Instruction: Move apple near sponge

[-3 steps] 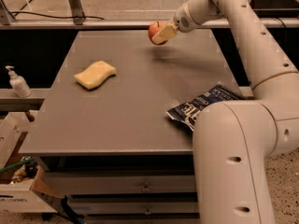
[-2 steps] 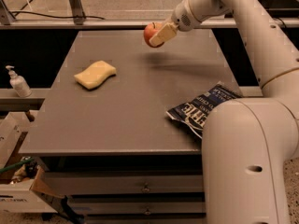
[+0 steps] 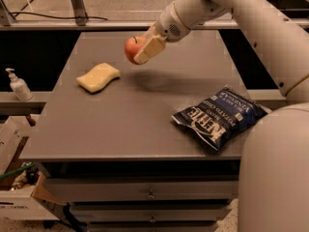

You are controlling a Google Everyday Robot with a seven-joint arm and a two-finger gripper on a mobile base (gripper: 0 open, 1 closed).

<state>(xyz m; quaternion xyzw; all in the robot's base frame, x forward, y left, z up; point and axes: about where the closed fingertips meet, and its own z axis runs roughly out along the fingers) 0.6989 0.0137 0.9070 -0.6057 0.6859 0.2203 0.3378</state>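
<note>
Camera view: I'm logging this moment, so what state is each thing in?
gripper: shut on the apple, above the table.
apple: gripped, lifted clear.
sponge: flat on the table, untouched.
chip bag: flat near the right edge.
pump bottle: upright, left of the table.

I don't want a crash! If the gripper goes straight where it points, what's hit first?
Probably the sponge, or the table beside it; the gripper, holding the apple, points down-left. Depth unclear.
</note>
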